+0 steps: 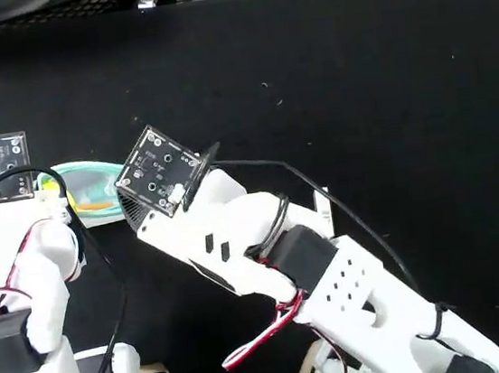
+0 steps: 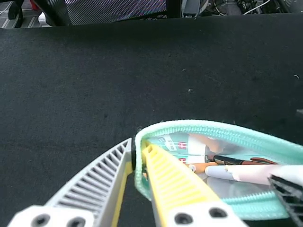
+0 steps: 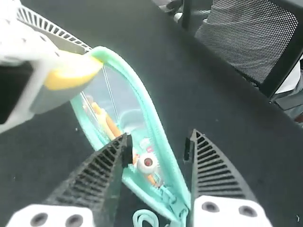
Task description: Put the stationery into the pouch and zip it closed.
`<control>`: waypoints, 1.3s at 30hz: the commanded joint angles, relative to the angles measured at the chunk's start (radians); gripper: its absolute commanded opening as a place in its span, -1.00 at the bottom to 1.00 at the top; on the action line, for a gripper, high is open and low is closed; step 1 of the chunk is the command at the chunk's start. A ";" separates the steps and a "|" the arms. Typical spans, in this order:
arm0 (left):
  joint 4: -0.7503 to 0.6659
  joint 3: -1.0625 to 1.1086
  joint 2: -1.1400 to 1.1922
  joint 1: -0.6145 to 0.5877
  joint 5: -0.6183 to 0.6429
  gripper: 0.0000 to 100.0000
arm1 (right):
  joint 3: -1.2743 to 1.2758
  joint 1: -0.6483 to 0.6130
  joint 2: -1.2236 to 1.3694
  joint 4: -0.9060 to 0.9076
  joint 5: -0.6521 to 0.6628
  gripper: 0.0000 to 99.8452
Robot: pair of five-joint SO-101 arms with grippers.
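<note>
The teal-rimmed clear pouch [image 1: 86, 193] lies open on the black table at the left. Inside it I see an orange pen [image 2: 201, 166], a white pen [image 2: 251, 172] and a dark pen [image 2: 236, 161]. My left gripper [image 2: 137, 146] is shut on one end of the pouch's rim [image 2: 227, 132], with the yellow finger inside and the grey finger outside. My right gripper [image 3: 160, 137] is open and straddles the pouch rim [image 3: 142, 104] near the other end, above the orange pen [image 3: 106, 120]. A teal zipper loop [image 3: 142, 218] shows below its fingers. The left gripper [image 3: 92, 56] holds the far end.
The right arm [image 1: 265, 239] reaches diagonally from the near right; the left arm [image 1: 22, 260] stands at the near left. Black cloth covers the table [image 1: 356, 91], with free room to the far side and right. A mesh chair [image 3: 236, 33] stands beyond the edge.
</note>
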 commanded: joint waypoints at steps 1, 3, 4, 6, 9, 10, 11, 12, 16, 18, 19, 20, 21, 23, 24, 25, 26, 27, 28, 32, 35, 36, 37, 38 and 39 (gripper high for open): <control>0.006 0.108 0.029 0.018 -0.008 -0.94 | -0.056 0.002 -0.087 0.028 0.005 -0.60; 0.006 0.108 0.029 0.018 -0.008 -0.94 | -0.056 0.043 -0.119 0.043 0.002 -0.60; 0.006 0.108 0.029 0.018 -0.008 -0.94 | -0.048 0.060 -0.124 0.043 0.000 -0.60; 0.006 0.108 0.029 0.018 -0.008 -0.94 | -0.018 0.091 -0.124 0.043 0.000 -0.60; 0.006 0.108 0.029 0.018 -0.008 -0.94 | 0.042 0.092 -0.122 0.034 0.000 -0.60; 0.006 0.108 0.029 0.018 -0.008 -0.94 | 0.056 0.092 -0.122 0.031 0.000 -0.60; 0.006 0.108 0.029 0.018 -0.008 -0.94 | 0.070 0.092 -0.122 0.014 0.000 -0.60; 0.006 0.108 0.029 0.018 -0.008 -0.94 | 0.085 0.092 -0.122 -0.005 0.000 -0.60; 0.006 0.108 0.029 0.018 -0.008 -0.94 | 0.120 0.092 -0.120 -0.089 0.000 -0.60; 0.006 0.108 0.029 0.018 -0.008 -0.94 | 0.120 0.092 -0.120 -0.110 0.000 -0.60; 0.006 0.108 0.029 0.018 -0.008 -0.94 | 0.116 0.092 -0.116 -0.114 0.000 -0.60; 0.006 0.108 0.029 0.018 -0.008 -0.94 | 0.108 0.092 -0.107 -0.117 0.000 -0.60; 0.006 0.108 0.029 0.018 -0.008 -0.94 | 0.097 0.092 -0.091 -0.114 0.000 -0.60; 0.006 0.108 0.029 0.018 -0.008 -0.94 | 0.076 0.075 -0.048 -0.112 0.000 -0.60; 0.006 0.108 0.029 0.018 -0.008 -0.94 | 0.070 0.068 -0.021 -0.112 0.000 -0.60; 0.006 0.108 0.029 0.018 -0.008 -0.94 | 0.062 0.060 0.008 -0.112 0.000 -0.60; 0.006 0.108 0.029 0.018 -0.008 -0.94 | 0.056 0.046 0.039 -0.112 0.000 -0.60; 0.006 0.108 0.029 0.015 -0.008 -0.94 | 0.047 0.041 0.062 -0.112 0.000 -0.60; 0.006 0.108 0.029 0.013 -0.008 -0.94 | 0.038 0.043 0.081 -0.110 0.000 -0.60; 0.006 0.108 0.029 0.016 -0.008 -0.94 | -0.019 0.044 0.084 -0.055 0.000 -0.60; 0.006 0.108 0.029 0.016 -0.008 -0.94 | -0.079 0.044 0.053 0.020 0.000 -0.60; 0.006 0.108 0.029 0.016 -0.008 -0.94 | -0.091 0.044 0.038 0.038 0.000 -0.60; 0.006 0.108 0.029 0.016 -0.008 -0.94 | -0.097 0.044 0.021 0.055 0.000 -0.60; 0.006 0.108 0.029 0.016 -0.008 -0.94 | -0.097 0.044 0.005 0.063 0.000 -0.60; 0.006 0.108 0.029 0.016 -0.008 -0.94 | -0.096 0.044 -0.012 0.072 0.000 -0.60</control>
